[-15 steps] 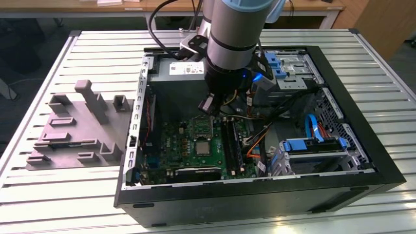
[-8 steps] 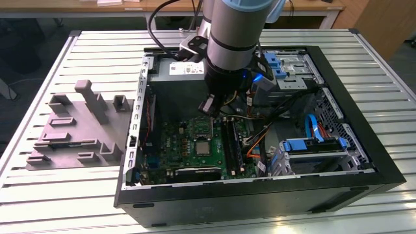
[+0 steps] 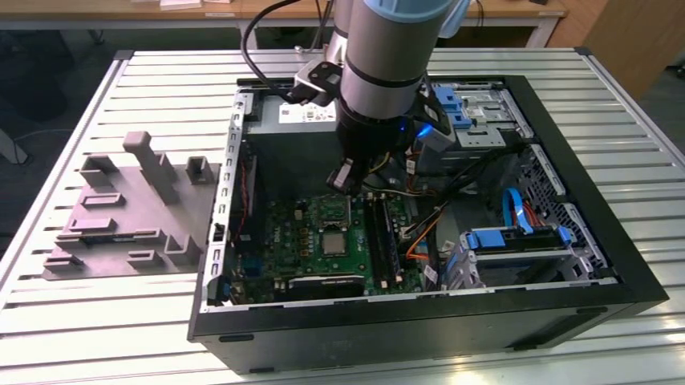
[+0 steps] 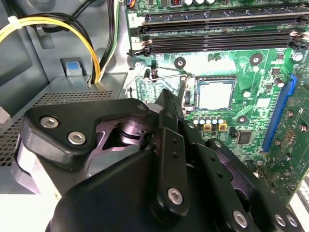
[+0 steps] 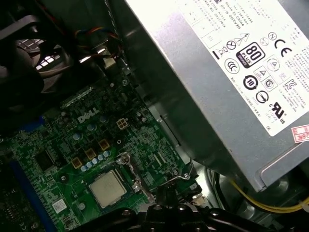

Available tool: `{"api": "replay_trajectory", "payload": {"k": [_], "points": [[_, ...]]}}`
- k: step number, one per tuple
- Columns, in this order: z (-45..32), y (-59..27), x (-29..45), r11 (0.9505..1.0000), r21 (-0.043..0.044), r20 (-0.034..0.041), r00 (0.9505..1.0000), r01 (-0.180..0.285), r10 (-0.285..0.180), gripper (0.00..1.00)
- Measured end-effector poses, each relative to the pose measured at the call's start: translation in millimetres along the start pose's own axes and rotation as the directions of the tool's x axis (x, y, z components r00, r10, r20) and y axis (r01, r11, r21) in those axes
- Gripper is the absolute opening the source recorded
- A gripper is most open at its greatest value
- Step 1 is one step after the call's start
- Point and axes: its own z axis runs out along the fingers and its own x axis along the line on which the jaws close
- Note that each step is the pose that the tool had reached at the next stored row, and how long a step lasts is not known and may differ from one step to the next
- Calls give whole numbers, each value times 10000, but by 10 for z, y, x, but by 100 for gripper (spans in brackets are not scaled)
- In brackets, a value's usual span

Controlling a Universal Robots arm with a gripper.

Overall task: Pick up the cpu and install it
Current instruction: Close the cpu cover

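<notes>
The cpu is a small silver-grey square lying flat in its socket on the green motherboard inside the open computer case. In both wrist views the cpu lies uncovered. The metal socket bracket stands raised along one of its sides. A thin wire lever juts out beside the bracket. My gripper hangs just above the board, its tip over the bracket and lever, a short way from the cpu. Its fingers look shut with nothing between them.
A grey power supply box fills the case's far side, close to the arm. Yellow cables run beside it. Memory slots lie along the socket. A blue-clipped drive cage sits at the exterior view's right. A grey moulded tray lies outside the case.
</notes>
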Motion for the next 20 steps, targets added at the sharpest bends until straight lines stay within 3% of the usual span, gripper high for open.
{"api": "replay_trajectory", "payload": {"k": [15,17,20], "points": [[-3,-19,30,10000,0,-2,10000,11,-11,11],[-9,-63,94,10000,0,-2,10000,11,-11,11],[-10,-66,99,10000,0,-3,10000,11,-11,11]]}}
